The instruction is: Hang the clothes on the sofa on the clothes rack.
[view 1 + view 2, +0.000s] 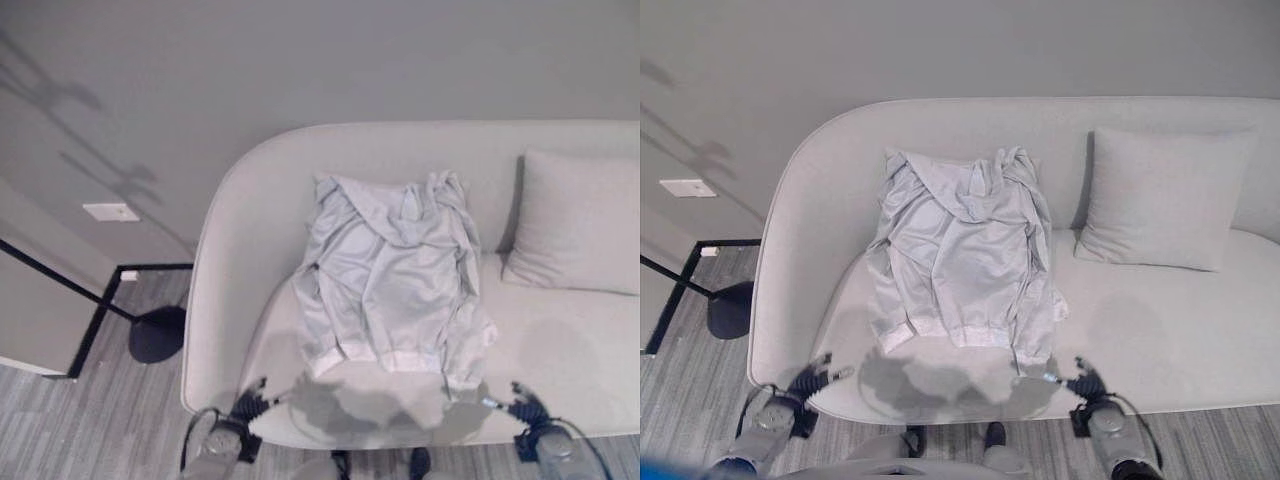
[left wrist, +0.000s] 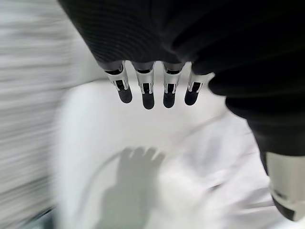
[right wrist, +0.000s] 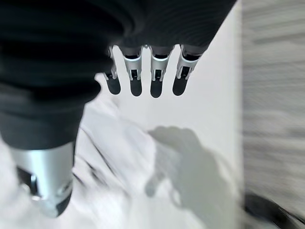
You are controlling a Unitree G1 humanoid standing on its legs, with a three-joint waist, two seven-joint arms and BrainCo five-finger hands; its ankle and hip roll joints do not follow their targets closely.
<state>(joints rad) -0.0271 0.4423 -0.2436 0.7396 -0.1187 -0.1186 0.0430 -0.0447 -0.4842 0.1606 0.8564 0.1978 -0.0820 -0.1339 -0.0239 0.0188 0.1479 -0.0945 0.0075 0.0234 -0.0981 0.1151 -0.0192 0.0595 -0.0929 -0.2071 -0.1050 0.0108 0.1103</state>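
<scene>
A pale grey hooded jacket [image 1: 395,280] lies spread on the light grey sofa [image 1: 250,230], its hood up against the backrest and its hem toward the seat's front. My left hand [image 1: 250,402] hovers over the seat's front edge, left of the hem, with fingers [image 2: 145,88] straight and nothing in them. My right hand [image 1: 520,405] hangs over the front edge to the right of the hem, fingers [image 3: 143,76] straight, holding nothing. Both hands are a short way from the jacket [image 1: 965,250].
A grey cushion [image 1: 575,220] leans on the backrest right of the jacket. Left of the sofa a black metal frame with a round base [image 1: 155,335] stands on the striped carpet. A white plate [image 1: 110,211] is on the wall.
</scene>
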